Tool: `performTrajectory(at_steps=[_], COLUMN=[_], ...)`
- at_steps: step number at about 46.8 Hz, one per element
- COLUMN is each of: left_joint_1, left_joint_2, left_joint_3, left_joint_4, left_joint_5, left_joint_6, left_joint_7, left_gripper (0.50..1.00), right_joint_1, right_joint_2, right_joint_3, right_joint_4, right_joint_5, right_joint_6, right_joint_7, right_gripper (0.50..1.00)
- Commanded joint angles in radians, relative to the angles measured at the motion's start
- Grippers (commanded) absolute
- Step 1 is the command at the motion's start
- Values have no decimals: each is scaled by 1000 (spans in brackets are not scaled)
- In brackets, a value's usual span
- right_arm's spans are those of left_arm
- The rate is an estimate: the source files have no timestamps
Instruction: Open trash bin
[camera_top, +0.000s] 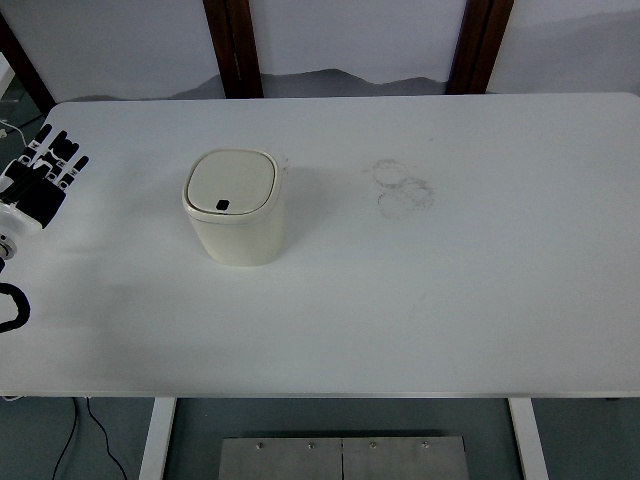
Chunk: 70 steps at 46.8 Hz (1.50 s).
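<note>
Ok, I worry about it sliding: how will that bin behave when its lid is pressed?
The bin looks like small, light plastic, so it may skid on the smooth white table. It is squat with a wide base, so tipping seems unlikely. The left hand is open, well apart from it.

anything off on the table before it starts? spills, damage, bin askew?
Only faint grey ring-shaped smudges on the white table, right of the cream plastic trash bin. The bin stands upright, lid shut, undamaged. The left hand rests at the left edge.
</note>
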<state>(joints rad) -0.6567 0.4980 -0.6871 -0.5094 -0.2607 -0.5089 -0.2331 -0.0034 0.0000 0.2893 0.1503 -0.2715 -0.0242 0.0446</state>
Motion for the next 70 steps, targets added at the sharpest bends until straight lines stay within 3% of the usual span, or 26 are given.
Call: performTrajectory(at_steps=[1,27,39,50,60,70], left_joint_1=[0,-50,-139,-270,-432,-532], left_joint_2=[1,8,42,91,143,186], left_joint_3=[0,3,23,211,432,526], left_joint_4=[0,2,-6,-103,-242,-376], left_joint_5=[0,11,159,241,271,373], left_joint_6=[7,9,20,62,58,50], left_joint_7=[0,3,9,11,11,12], left_gripper=[1000,1000,1000,1000,1000,1000], right_joint_1=[0,0,-1,-1,-1,0], right_joint_2=[0,0,0,0,0,0], right_joint_3=[1,1,1,1,-1,1], right_joint_4=[0,0,0,0,0,0], right_joint_5=[0,0,0,0,0,0], right_joint_6=[0,0,0,0,0,0], right_joint_7=[0,0,0,0,0,0], right_gripper=[993,993,993,993,991,993])
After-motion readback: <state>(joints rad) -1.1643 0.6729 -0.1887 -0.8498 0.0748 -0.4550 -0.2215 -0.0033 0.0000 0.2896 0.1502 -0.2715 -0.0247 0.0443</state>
